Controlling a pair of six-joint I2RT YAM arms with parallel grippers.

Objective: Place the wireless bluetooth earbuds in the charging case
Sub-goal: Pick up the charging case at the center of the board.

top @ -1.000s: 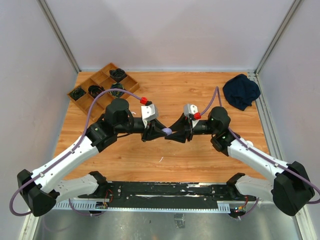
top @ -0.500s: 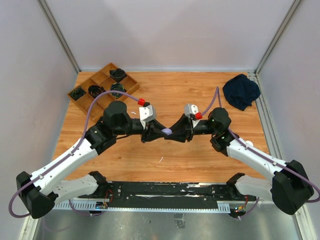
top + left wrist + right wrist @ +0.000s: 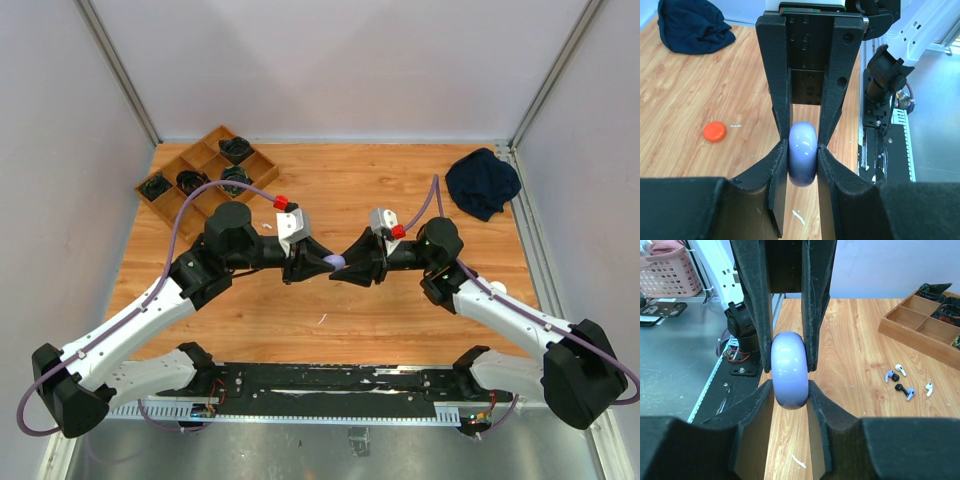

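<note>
A round lavender charging case [image 3: 337, 262] hangs above the middle of the table, pinched from both sides. My left gripper [image 3: 326, 264] is shut on it from the left, and its fingers press the case [image 3: 802, 155] at both flanks. My right gripper [image 3: 349, 266] comes from the right and is shut on the same case [image 3: 789, 369]. The case is closed as far as I can see. Several tiny earbuds [image 3: 888, 375], white and lavender with dark tips, lie loose on the wood near the wooden tray. In the top view they are small white specks [image 3: 268, 226] by the left arm.
A wooden divided tray [image 3: 205, 172] with dark items stands at the back left. A dark blue cloth [image 3: 482, 182] lies at the back right. A small orange round piece [image 3: 714, 131] rests on the wood. A white scrap [image 3: 322, 319] lies below the grippers.
The left wrist has barely moved. The lavender case stays pinched between both grippers in the same spot.
</note>
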